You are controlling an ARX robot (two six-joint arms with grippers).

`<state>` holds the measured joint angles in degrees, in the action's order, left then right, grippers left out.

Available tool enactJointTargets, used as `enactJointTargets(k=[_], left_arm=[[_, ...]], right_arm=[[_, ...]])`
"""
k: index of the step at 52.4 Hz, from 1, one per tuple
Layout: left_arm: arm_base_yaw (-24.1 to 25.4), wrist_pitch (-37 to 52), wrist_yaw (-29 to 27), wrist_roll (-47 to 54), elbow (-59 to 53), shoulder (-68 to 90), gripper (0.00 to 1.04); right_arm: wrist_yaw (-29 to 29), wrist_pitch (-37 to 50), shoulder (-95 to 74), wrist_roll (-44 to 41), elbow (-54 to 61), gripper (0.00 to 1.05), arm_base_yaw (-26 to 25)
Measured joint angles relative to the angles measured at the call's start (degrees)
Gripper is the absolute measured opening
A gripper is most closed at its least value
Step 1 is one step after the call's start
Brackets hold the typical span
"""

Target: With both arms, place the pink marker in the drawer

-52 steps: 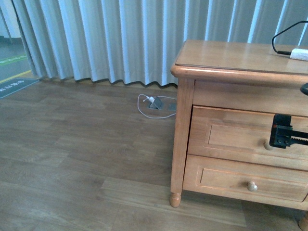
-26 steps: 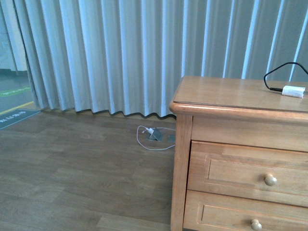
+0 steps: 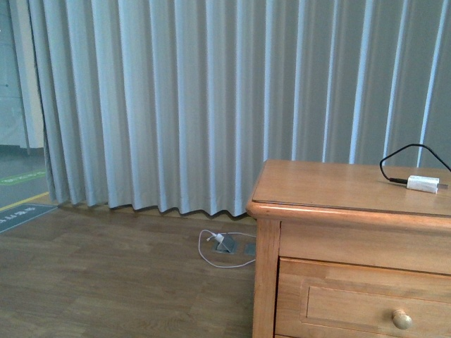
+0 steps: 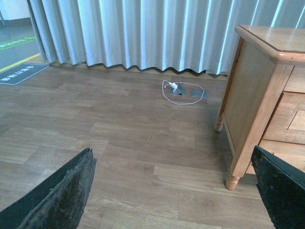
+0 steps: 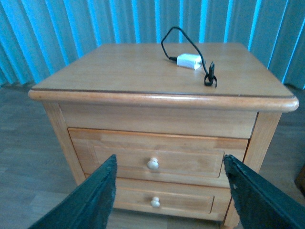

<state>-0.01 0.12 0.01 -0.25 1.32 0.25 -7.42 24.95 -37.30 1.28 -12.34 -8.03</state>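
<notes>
- Facing a wall of pale grey pleated curtains (image 3: 197, 105), we see them hang to a brown wood-plank floor (image 3: 106, 282) in the front view.
- Our honey-brown wooden dresser (image 3: 338, 232) stands at the right on small turned feet, its flat top bare but for a white adapter (image 3: 423, 184) with a looping black cable (image 3: 409, 156) near the back.
- The topmost drawer (image 5: 157, 155), with a recessed-panel front and a small round pale knob (image 5: 152, 164), is shut flush in the dresser; a similar lower drawer (image 5: 162, 199) sits just below it, also shut.
- On the floor near the curtain lies a thin white cord (image 3: 218, 255) coiled around a grey floor socket (image 3: 229, 245), beside the dresser's left side.
- At the far left a green-and-yellow floor marking (image 3: 17, 190) shows past the curtain edge.
- Our left gripper (image 4: 174, 191) hangs above bare floor beside the dresser, its flat black jaws spread wide and holding nothing.
- Our right gripper (image 5: 169, 195) faces the dresser front, jaws also wide apart and empty, the drawers between them.
- We cannot find the pink marker in any view.
</notes>
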Motion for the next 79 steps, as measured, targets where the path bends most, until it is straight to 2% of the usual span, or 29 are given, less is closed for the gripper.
enactJointTargets(k=[8,11,16,40,45,67,73,79], left_arm=[[0.02,0.00,0.00,0.00,0.00,0.00,0.99],[0.00,0.00,0.00,0.00,0.00,0.00,0.99],[0.00,0.00,0.00,0.00,0.00,0.00,0.99],[0.02,0.00,0.00,0.00,0.00,0.00,0.99],[0.02,0.00,0.00,0.00,0.00,0.00,0.99],[0.02,-0.02,0.00,0.00,0.00,0.00,0.99],[0.00,-0.02,-0.04,-0.02,0.00,0.00,0.99],[0.00,-0.04,-0.02,0.00,0.00,0.00,0.99]], right_arm=[[1.84,-0.42,3.80,-0.66,3.85,0.28,2.14],[6.29,-1.05,5.44,-0.76,4.85,0.17,4.90],[6.93,-1.92,7.96,-1.05,6.25,0.01,7.63],[7.39,-8.79,18.93,-1.11,10.25,0.01,7.82],[7.39,-8.09,20.37,-1.09,12.04,0.01,7.85],[7.39,-14.64,27.19,-1.11,12.04,0.01,7.87],[7.37,-24.22,34.82,-1.16,12.00,0.01,7.87],[7.37,-24.81,36.98,-1.16,12.00,0.01,7.87]])
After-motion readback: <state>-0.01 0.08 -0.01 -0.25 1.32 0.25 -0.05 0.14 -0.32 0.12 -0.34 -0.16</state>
